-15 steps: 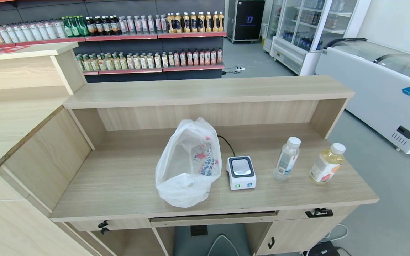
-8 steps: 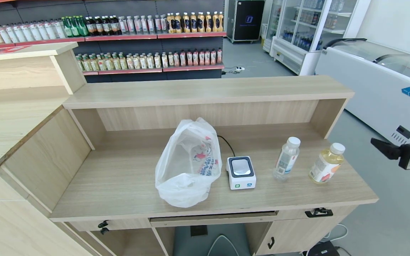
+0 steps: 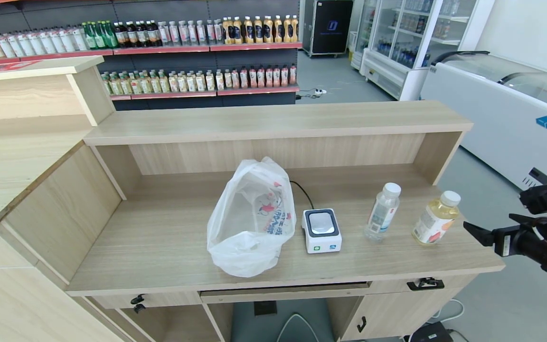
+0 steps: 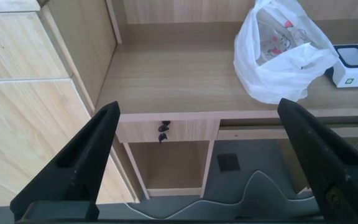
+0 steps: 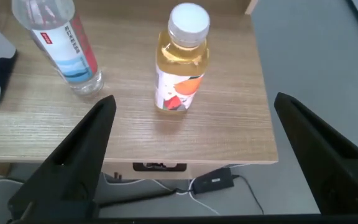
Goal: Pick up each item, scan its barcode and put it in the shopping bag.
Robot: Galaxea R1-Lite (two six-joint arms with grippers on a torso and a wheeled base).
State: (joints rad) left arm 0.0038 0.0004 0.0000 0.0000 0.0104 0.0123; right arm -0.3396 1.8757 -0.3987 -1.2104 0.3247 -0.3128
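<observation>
The juice bottle (image 5: pixel 182 59) stands upright on the table (image 3: pixel 159 237), dead ahead of the right gripper (image 3: pixel 489 222) and centred between its jaws, which are spread wide and empty, just off the table's end. Its long axis is vertical, so a level approach should suit. The water bottle (image 3: pixel 382 211) stands beyond it. The left gripper (image 4: pixel 199 104), jaws also wide open, is well apart. The bottle's barcode cannot be made out.

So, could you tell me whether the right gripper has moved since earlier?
Yes: the right gripper has moved left and down, toward the yellow juice bottle on the counter.
</observation>
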